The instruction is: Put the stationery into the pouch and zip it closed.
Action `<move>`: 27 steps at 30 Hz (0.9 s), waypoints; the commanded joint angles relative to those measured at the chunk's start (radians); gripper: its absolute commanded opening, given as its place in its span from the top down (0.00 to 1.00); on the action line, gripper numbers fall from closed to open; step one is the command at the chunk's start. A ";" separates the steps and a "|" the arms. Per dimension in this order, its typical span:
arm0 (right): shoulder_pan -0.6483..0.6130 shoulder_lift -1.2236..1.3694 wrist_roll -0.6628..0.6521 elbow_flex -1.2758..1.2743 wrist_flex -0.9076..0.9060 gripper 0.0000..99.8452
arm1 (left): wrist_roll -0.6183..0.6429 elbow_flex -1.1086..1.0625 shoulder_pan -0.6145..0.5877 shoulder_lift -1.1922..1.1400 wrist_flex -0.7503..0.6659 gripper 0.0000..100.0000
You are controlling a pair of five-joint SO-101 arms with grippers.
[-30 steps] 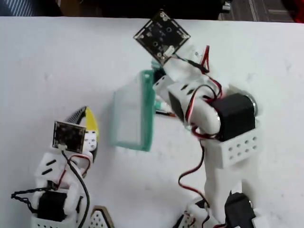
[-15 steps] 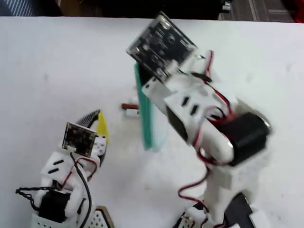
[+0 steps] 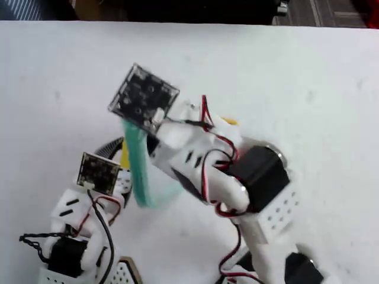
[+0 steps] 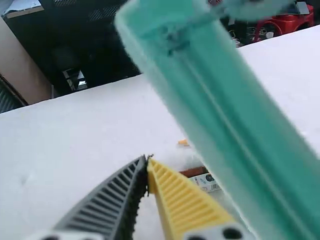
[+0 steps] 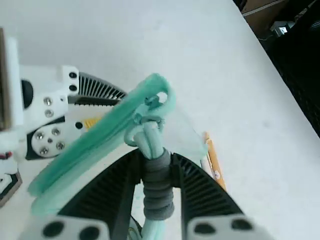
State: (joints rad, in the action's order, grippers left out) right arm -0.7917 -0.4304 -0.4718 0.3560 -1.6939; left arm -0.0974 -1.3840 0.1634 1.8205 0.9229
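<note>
Pouch (image 3: 141, 171), green with a clear side, hangs edge-on over the near half of the table (image 3: 296, 71), left of its middle. It is held up by the right gripper (image 5: 156, 162), whose jaws are clamped on the cord (image 5: 157, 187) looped through the zip pull, not on the body. Whether the low end touches the table I cannot tell.

The left gripper (image 4: 147, 161) sits low toward the near-left corner, just beside the pouch. Its black and yellow fingers meet tip to tip with nothing between them.

An orange pencil (image 5: 214, 160) lies on the table beyond the pouch. A pen (image 4: 200, 179) with a white label lies just past the left gripper's tips.

The pouch looks light, soft and floppy. Hung from the cord it will likely swing and twist, and its mouth will not stay open unaided. The clear side is probably slick. The firmer green zip edge near a corner seems the better place to pinch it, with the pouch laid flat so the other arm can feed things in.

The pencil and pen look thin, stiff and apt to roll, so a grip across the middle of the barrel should suit them.
</note>
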 commanded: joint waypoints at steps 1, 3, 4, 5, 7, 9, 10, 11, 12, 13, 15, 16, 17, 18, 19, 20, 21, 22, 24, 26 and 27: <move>-0.012 -0.074 -0.055 -0.071 -0.024 0.98 | 0.006 0.009 -0.041 -0.013 0.012 0.98; -0.015 -0.094 -0.064 -0.104 -0.024 0.98 | 0.009 0.017 -0.074 -0.013 0.011 0.98; -0.012 -0.102 -0.066 -0.117 -0.024 0.98 | 0.009 0.021 -0.102 -0.013 0.008 0.98; -0.010 -0.110 -0.066 -0.127 -0.024 0.98 | 0.009 0.040 -0.136 -0.013 0.011 0.98; -0.010 -0.122 -0.066 -0.152 -0.024 0.98 | 0.012 0.086 -0.219 -0.013 0.020 0.98; -0.010 -0.136 -0.066 -0.169 -0.021 0.98 | 0.040 0.132 -0.283 -0.013 0.048 0.98; -0.008 -0.140 -0.066 -0.173 -0.012 0.98 | 0.055 0.149 -0.302 -0.013 0.060 0.98; -0.002 -0.143 -0.066 -0.176 -0.007 0.98 | 0.060 0.164 -0.308 -0.013 0.074 0.98; 0.012 -0.145 -0.066 -0.181 0.001 0.98 | 0.055 0.178 -0.308 -0.013 0.089 0.98; 0.024 -0.145 -0.066 -0.181 0.007 0.98 | 0.037 0.193 -0.306 -0.013 0.107 0.98; 0.045 -0.145 -0.066 -0.181 0.010 0.98 | -0.014 0.232 -0.297 -0.013 0.163 0.98; 0.058 -0.143 -0.066 -0.181 0.010 0.98 | -0.048 0.255 -0.280 -0.013 0.193 0.98; 0.068 -0.143 -0.066 -0.181 0.008 0.98 | -0.089 0.281 -0.266 -0.013 0.224 0.97; 0.076 -0.143 -0.066 -0.181 0.008 0.98 | -0.133 0.307 -0.255 -0.013 0.250 0.96; 0.079 -0.143 -0.068 -0.181 0.008 0.98 | -0.172 0.331 -0.246 -0.013 0.265 0.93; 0.079 -0.145 -0.068 -0.181 0.004 0.98 | -0.203 0.354 -0.242 -0.013 0.272 0.90; 0.077 -0.145 -0.068 -0.181 -0.004 0.98 | -0.226 0.374 -0.240 -0.013 0.265 0.86; 0.071 -0.145 -0.068 -0.181 -0.019 0.98 | -0.236 0.388 -0.242 -0.013 0.247 0.84; 0.070 -0.148 -0.068 -0.189 -0.025 0.98 | -0.238 0.394 -0.243 -0.013 0.169 0.83; 0.068 -0.170 -0.069 -0.215 -0.025 0.98 | -0.233 0.371 -0.242 -0.015 0.063 0.85; 0.067 -0.185 -0.081 -0.236 -0.025 0.98 | -0.212 0.348 -0.237 -0.015 -0.005 0.85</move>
State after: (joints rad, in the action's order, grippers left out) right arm -0.7273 -0.5685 -0.5286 0.1396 -1.6970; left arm -0.3199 -1.0418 -0.0928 1.8220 1.1132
